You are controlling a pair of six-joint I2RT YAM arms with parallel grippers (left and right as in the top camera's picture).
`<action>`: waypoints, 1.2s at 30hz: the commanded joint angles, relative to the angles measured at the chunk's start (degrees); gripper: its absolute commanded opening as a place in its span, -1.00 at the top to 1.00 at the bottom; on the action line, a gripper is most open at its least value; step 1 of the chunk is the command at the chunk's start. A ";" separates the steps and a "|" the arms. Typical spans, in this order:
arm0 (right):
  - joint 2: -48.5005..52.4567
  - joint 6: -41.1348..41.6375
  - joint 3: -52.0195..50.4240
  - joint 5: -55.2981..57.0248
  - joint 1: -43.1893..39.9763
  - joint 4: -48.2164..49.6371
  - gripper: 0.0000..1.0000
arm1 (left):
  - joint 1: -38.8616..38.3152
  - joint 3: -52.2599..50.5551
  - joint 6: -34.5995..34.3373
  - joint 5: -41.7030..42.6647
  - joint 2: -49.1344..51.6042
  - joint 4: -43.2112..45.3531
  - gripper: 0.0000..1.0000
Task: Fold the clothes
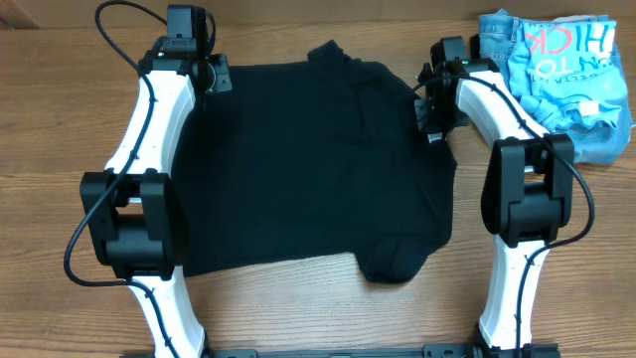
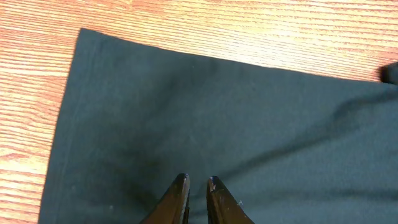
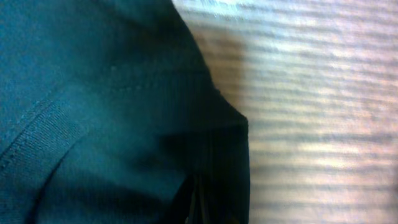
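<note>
The clothes, a black T-shirt [image 1: 308, 169], lie spread flat on the wooden table [image 1: 298, 313] with one sleeve sticking out at the front right. My left gripper [image 1: 217, 78] is at the shirt's far left corner. In the left wrist view its jaws [image 2: 196, 182] stand a narrow gap apart over the smooth fabric [image 2: 217, 106], with nothing between them. My right gripper [image 1: 429, 117] is at the shirt's far right edge. In the right wrist view it [image 3: 196, 193] is shut, its fingers dark against the black fabric [image 3: 93, 93].
A light blue printed shirt [image 1: 561, 60] lies crumpled on blue denim [image 1: 601, 147] at the far right corner. Both white arms flank the T-shirt, their bases at the near table edge, and a black cable [image 1: 119, 15] loops above the left arm.
</note>
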 commanded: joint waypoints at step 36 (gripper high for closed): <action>4.46 -7.15 -1.60 -5.88 4.46 7.13 0.92 | -6.54 0.07 1.60 7.48 4.48 2.38 0.73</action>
